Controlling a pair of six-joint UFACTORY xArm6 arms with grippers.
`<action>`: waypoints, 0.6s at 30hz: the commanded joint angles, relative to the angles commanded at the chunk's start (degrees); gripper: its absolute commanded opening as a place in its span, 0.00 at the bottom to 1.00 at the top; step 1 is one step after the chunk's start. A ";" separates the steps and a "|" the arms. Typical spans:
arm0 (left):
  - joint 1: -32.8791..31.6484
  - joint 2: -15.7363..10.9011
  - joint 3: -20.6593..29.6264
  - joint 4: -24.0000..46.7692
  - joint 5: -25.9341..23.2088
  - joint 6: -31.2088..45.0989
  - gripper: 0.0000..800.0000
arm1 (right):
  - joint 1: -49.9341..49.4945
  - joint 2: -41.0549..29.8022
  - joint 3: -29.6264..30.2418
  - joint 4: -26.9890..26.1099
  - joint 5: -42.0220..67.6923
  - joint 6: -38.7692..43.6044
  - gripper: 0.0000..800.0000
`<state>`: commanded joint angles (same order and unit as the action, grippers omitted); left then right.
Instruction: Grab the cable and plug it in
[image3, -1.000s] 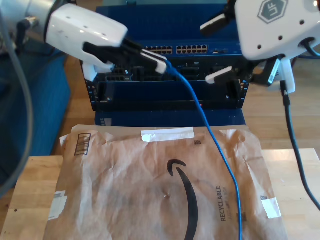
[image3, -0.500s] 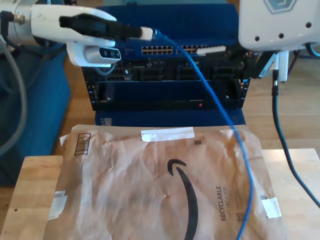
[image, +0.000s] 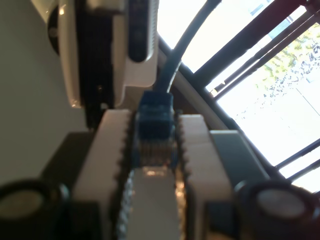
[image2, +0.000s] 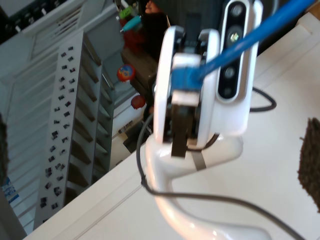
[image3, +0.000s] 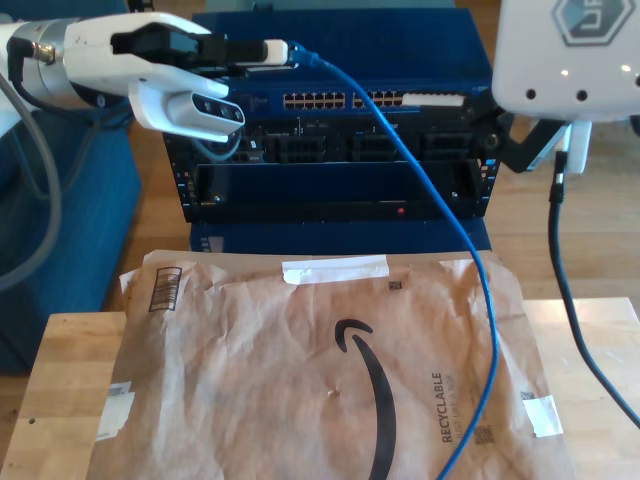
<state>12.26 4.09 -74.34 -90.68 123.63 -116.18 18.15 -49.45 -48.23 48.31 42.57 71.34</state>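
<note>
The blue cable (image3: 420, 180) runs from my first gripper (image3: 283, 50), at the exterior view's upper left, down across the brown envelope to the bottom edge. My first gripper (image: 155, 150) is shut on the cable's blue-booted plug (image: 155, 132), held level just above and to the exterior view's left of the switch's port row (image3: 350, 100). The second wrist view looks at my first gripper (image2: 186, 82) with the cable (image2: 240, 47) leaving it. My second gripper (image3: 425, 100) hovers at the exterior view's upper right by the ports, open and holding nothing.
A blue rack of network gear (image3: 340, 170) stands behind the wooden table (image3: 60, 400). A large brown paper envelope (image3: 300, 370) covers most of the table. A black arm cable (image3: 560, 260) hangs at the exterior view's right.
My first gripper has lifted the plug and swung it towards the exterior view's left, levelling out. The cable now hangs further to the exterior view's right. The second arm has turned its wrist and risen.
</note>
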 joint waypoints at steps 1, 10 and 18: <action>-0.09 0.09 -0.53 -0.09 -0.09 0.00 0.04 | 0.79 0.00 0.35 0.00 -1.05 0.00 1.00; -2.02 0.18 -1.32 -3.69 -0.26 -0.62 0.06 | 7.91 2.64 2.11 0.09 -9.93 0.00 0.99; -2.02 0.18 -1.05 -3.78 0.18 -0.70 0.06 | 8.00 3.78 1.32 0.18 -11.34 0.00 0.77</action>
<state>10.24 4.26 -75.40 -94.46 123.80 -116.88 26.15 -45.67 -46.91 48.48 31.23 71.34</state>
